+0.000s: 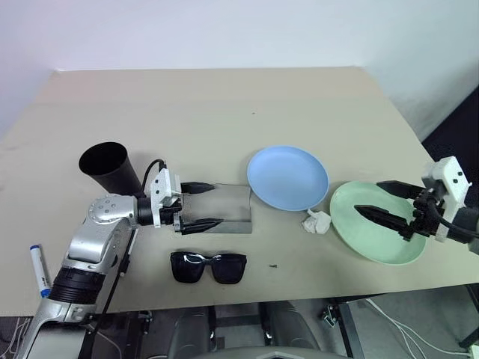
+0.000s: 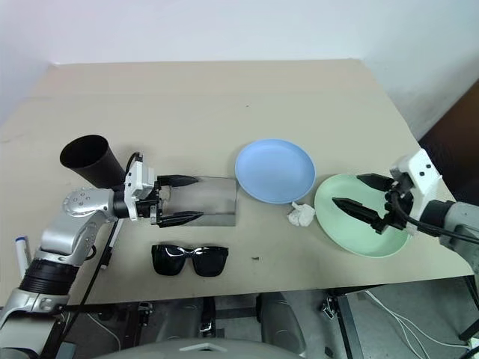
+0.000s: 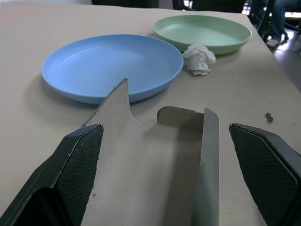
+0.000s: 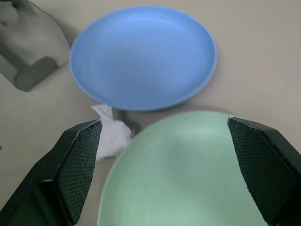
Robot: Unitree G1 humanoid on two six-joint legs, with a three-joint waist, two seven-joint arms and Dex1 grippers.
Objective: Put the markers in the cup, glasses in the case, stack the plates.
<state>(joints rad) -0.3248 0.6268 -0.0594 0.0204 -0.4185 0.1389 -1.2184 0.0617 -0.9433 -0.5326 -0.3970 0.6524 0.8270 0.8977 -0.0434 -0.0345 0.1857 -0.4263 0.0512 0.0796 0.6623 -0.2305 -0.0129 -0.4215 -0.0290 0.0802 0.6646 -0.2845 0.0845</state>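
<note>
Beige table (image 1: 224,97), case (image 1: 224,208) lying crosswise, both jaws wide open, empty.

Smooth, matt-looking blue plate (image 1: 288,177) and green plate (image 1: 378,222); crumpled paper tissue (image 1: 317,221); glossy dark-lensed glasses (image 1: 208,267); matt beige surface (image 1: 224,112); fingers' (image 3: 77,165) pads cross-hatched, rough.

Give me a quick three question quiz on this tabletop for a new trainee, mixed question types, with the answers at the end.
1. True or false: the light blue plate is stacked on the mint green plate.
2. What lies between the two plates?
A. crumpled white tissue
B. sunglasses
C. black cup
3. Which gripper hovers over the grey glasses case?

Key:
1. False, they lie side by side.
2. A
3. The left gripper, open; the right gripper is open over the green plate.
</note>
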